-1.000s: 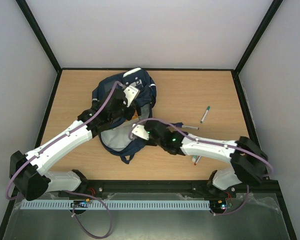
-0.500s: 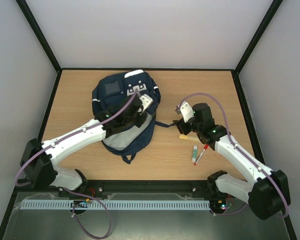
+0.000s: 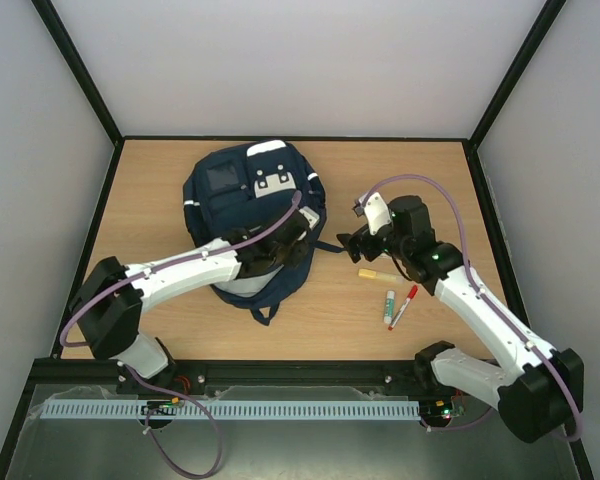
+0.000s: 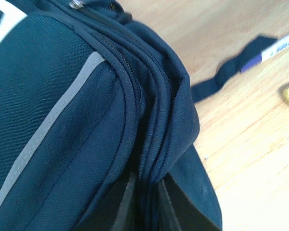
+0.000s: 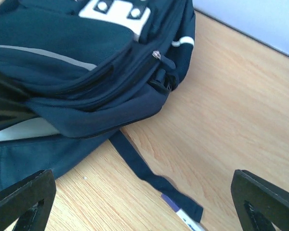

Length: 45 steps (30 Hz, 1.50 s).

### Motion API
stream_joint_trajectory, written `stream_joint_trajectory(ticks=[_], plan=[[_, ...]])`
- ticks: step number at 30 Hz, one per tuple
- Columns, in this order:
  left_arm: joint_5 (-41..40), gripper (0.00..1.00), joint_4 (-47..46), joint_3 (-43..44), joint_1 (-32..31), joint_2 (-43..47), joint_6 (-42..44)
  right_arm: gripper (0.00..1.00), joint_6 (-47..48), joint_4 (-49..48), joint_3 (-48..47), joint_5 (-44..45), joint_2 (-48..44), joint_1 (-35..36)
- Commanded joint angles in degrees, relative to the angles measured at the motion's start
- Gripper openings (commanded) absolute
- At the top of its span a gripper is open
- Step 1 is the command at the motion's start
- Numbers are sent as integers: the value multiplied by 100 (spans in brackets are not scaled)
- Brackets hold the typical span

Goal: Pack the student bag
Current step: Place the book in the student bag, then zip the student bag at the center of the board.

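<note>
Where the arms are bolted: both bases sit at the near edge of the wooden table (image 3: pixel 160 320); the left arm reaches toward the far right, the right arm toward the far left.
Near right of the table: a white marker with a green end (image 3: pixel 389 305) lies just beside a red pen (image 3: pixel 405 304). A pale yellow marker (image 3: pixel 375 274) lies just beyond them, apart from both.
Left gripper (image 4: pixel 147 204): the jaws are almost closed, pinching a fold of fabric on the right side of the student bag (image 3: pixel 230 195). Its dark fingers (image 4: pixel 176 207) flank the fold in the wrist view.
Right gripper (image 5: pixel 144 199): the jaws are spread wide and hold nothing. It sits over bare wood just right of the bag, above the strap's end.
Strap (image 5: pixel 139 168): dark, flat on the table, trailing right from the bag. A white pen with a violet band (image 5: pixel 180 212) lies at its tip.
Student bag: navy with grey stripes, lying front panel up on the left half of the table, toward the far edge. It has a zipper pull (image 5: pixel 156 54) on its right side and a white patch (image 3: pixel 272 183) near its far end.
</note>
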<state>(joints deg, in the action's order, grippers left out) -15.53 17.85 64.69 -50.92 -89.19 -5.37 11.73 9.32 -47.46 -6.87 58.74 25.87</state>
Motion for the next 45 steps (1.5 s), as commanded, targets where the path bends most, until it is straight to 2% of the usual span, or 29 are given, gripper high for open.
stream_joint_trajectory(ticks=[1, 4, 6, 7, 8, 14, 17, 20, 22, 24, 26, 30, 33, 35, 38, 41, 45], plan=[[-472, 23, 1, -320, -17, -219, -440, 100, -176, 194, 104, 349, 174, -3], [-903, 62, -348, -686, -202, 109, -484, 99, -87, -189, 559, -97, -29, -8], [-774, 76, -587, -902, -212, 452, -473, 99, 58, -290, 849, -461, -184, -3], [-711, 95, -638, -963, -208, 603, -485, 99, 111, -284, 920, -534, -229, -3], [-677, 99, -638, -986, -213, 725, -523, 99, 156, -260, 962, -606, -253, -3], [-959, 99, -361, -1158, -172, 1560, -1131, 100, 389, 155, 874, -1403, -158, -3], [-1593, 99, -233, -1299, -162, 2074, -1364, 100, 381, -92, 988, -1147, -332, -3], [-2308, 100, -281, -1566, -126, 2612, -1464, 100, 681, -63, 1075, -1392, -360, -3], [-2407, 99, -349, -1754, 3, 2935, -1468, 99, 762, 18, 1073, -1343, -355, -3], [-2264, 99, -393, -1973, 301, 3178, -1568, 99, 734, 21, 1102, -1296, -375, -3], [-1740, 99, -406, -2180, 693, 3372, -1780, 99, 677, 69, 1103, -1298, -398, -3], [-814, 99, -462, -2702, 1591, 3905, -2884, 99, 709, 139, 1050, -1360, -397, -3], [-967, 100, -349, -3177, 2095, 4204, -4084, 99, 665, 37, 1052, -1315, -396, -3], [-1129, 100, -74, -3386, 2386, 4083, -4815, 99, 673, 42, 1046, -1429, -346, -3], [-391, 99, -39, -3531, 2809, 3599, -4535, 99, 683, 56, 1058, -1448, -298, 0], [129, 99, -350, -3672, 2859, 3227, -4169, 100, 609, -1, 1107, -1282, -292, -3], [680, 99, -910, -4103, 2860, 3245, -4458, 99, 430, -111, 1148, -812, -258, -3]])
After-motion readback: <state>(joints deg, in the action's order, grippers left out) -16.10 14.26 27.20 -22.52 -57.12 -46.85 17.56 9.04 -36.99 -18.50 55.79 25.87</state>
